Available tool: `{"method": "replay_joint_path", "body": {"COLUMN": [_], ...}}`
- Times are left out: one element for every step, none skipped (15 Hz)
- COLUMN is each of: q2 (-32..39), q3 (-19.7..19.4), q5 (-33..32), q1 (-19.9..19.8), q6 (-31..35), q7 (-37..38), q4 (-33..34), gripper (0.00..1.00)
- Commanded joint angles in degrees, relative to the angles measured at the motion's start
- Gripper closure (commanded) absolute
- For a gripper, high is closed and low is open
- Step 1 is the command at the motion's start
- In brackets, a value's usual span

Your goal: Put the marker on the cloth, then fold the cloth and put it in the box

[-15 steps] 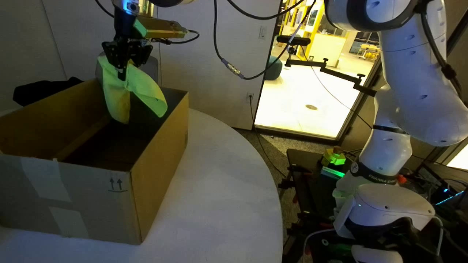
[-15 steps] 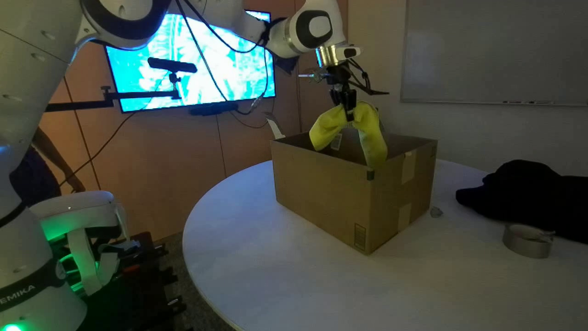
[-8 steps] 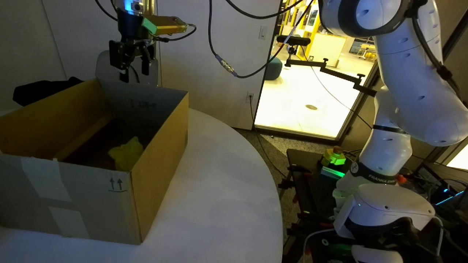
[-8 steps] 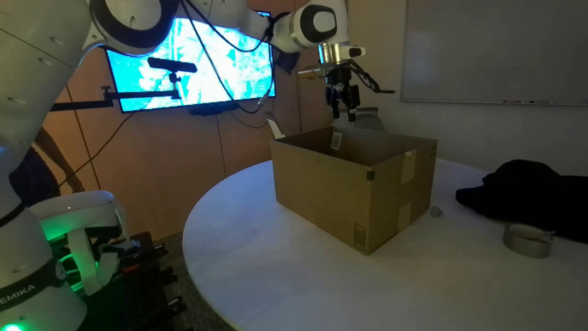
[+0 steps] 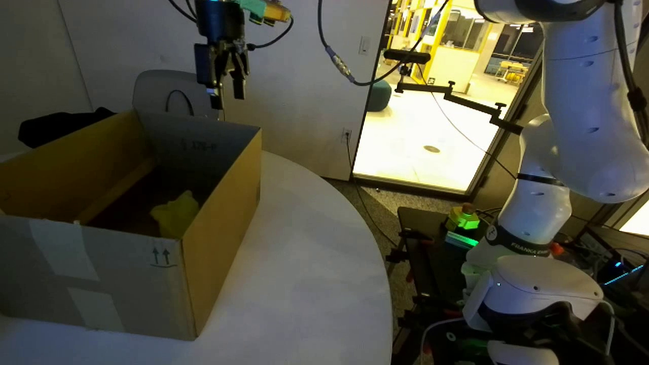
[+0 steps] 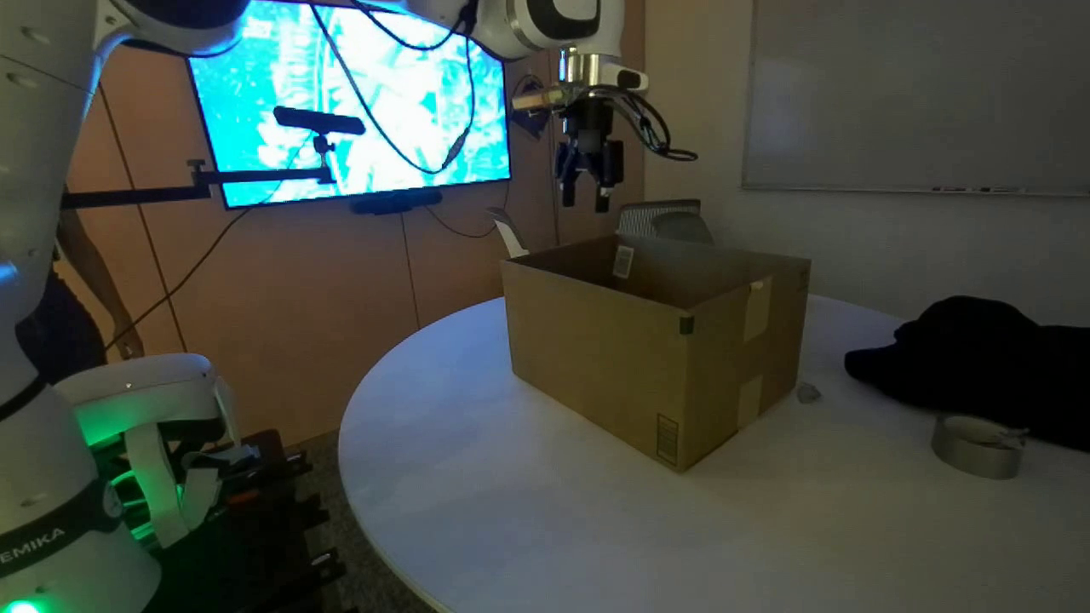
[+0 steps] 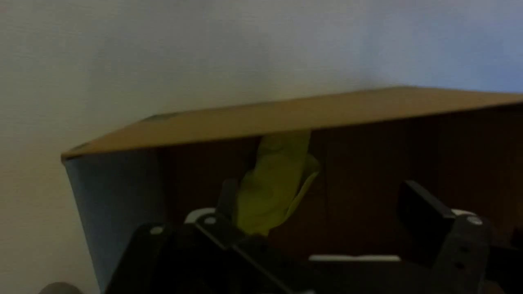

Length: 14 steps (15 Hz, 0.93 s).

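Crumpled on the floor of the brown cardboard box (image 5: pixel 223 243) lies the yellow-green cloth (image 5: pixel 176 214), close to one corner. The wrist view looks into the box from above and shows the cloth (image 7: pixel 273 188) as a loose, bunched strip, partly behind a finger. In an exterior view the wall of the box (image 6: pixel 596 366) hides it. My gripper (image 5: pixel 228 100) hangs open above the box's far end, higher than its rim, its fingers (image 6: pixel 610 162) apart with nothing between them. The marker is out of view or hidden; whether the cloth covers it I cannot tell.
The box stands on a round white table (image 5: pixel 304 304). Beside it lie a black garment (image 6: pixel 971 366), a tape roll (image 6: pixel 979 447) and a small grey scrap (image 6: pixel 808 392). A grey chair back (image 5: pixel 162 88) rises behind the box.
One second ago the gripper held the cloth over the box. It opened, the cloth dropped inside, and the arm has since moved up and toward the robot's base.
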Motion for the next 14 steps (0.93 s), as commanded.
{"method": "replay_joint_path", "body": {"q2": [-10.4, -12.4, -14.2, -16.1, -17.8, -19.5, -21.4, -23.0, -24.5, -26.0, -27.5, -28.9, -30.2, -31.4], "q3": [0.9, 0.9, 0.9, 0.9, 1.0, 1.0, 1.0, 1.0, 0.9, 0.9, 0.8, 0.7, 0.7, 0.7], "q5": [3.7, 4.5, 5.3, 6.3, 7.3, 8.5, 9.8, 10.4, 10.8, 10.8, 10.9, 10.2, 9.4, 8.0], "q1": [-0.7, -0.6, -0.4, -0.3, -0.3, -0.3, -0.4, -0.3, -0.1, -0.1, -0.1, -0.1, 0.0, 0.1], "q6": [-3.1, -4.0, -4.6, -4.9, -5.0, -4.5, -4.1, -3.5, -2.7, -1.4, 0.2, 2.5, 5.6, 9.7], "q7": [-2.1, -1.8, -1.3, -1.0, -0.9, -1.2, -1.7, -2.1, -2.1, -2.8, -3.0, -3.6, -3.6, -3.3], "q4": [-14.0, -17.0, -20.0, -23.1, -26.2, -29.3, -32.6, -35.9, -39.0, -42.3, -45.6, -48.9, -52.3, -55.8], "gripper": [0.0, 0.0, 0.0, 0.0, 0.0, 0.0, 0.0, 0.0, 0.0, 0.0, 0.0, 0.0, 0.0, 0.0]}}
